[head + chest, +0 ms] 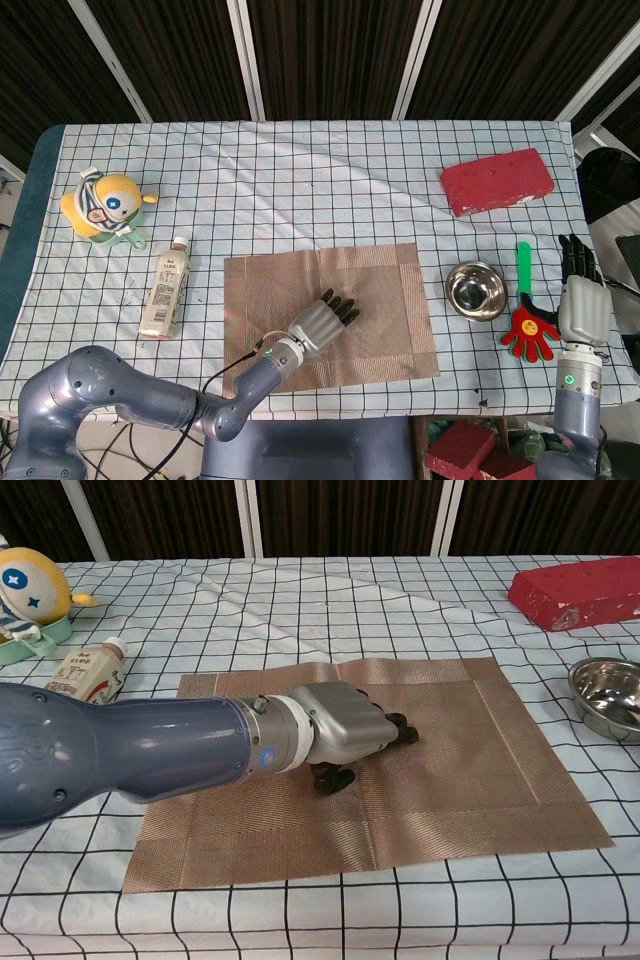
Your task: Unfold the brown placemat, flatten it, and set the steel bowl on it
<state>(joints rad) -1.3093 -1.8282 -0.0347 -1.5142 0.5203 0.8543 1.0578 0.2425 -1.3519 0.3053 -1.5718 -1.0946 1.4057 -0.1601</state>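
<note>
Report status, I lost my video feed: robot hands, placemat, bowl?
Left robot hand presses flat brown woven placemat. Right robot hand open, idle at table edge. Round steel bowl off the mat, to its right. Nothing blocking.

Matt, coarse-woven placemat (450,770); polished, mirror-bright steel bowl (475,290); soft, creased checked cloth (300,170); satin grey metal-look left hand (345,730) with black fingertips (405,735); glossy plastic bottle (165,290).

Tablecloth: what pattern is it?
White tablecloth with a black grid; clearest in the head view.
</note>
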